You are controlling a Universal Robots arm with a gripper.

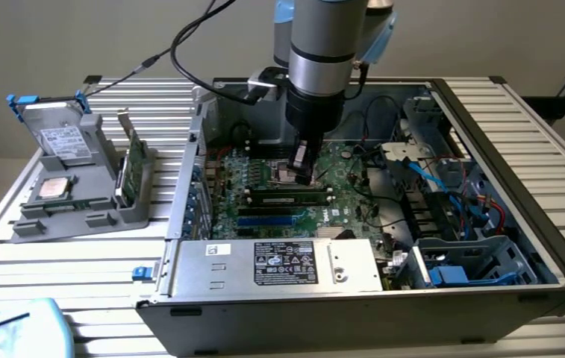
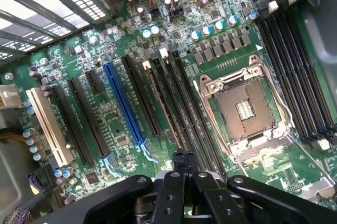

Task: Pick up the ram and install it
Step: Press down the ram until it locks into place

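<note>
A long green ram stick [image 1: 130,165] stands on edge in the grey holder [image 1: 83,216] at the exterior view's left, outside the computer case. A second dark stick with black chips [image 1: 287,198] lies seated in a motherboard slot inside the case. In the wrist view it runs edge-on as a thin strip [image 2: 164,103] between the black slots. My gripper [image 1: 300,177] hangs low over the motherboard, just above that seated stick. Its two black fingers [image 2: 178,162] are pressed together, shut, with nothing between them, their tips [image 2: 184,156] over the slot row.
The open case [image 1: 521,186] walls me in. The empty processor socket [image 2: 245,108] lies beside the slots, with a blue slot [image 2: 124,103] and a white slot [image 2: 50,126]. The power supply [image 1: 282,265] sits at the front, blue cables [image 1: 451,186] at the right. The holder also carries a grey drive [image 1: 63,138] and a silver processor [image 1: 53,186].
</note>
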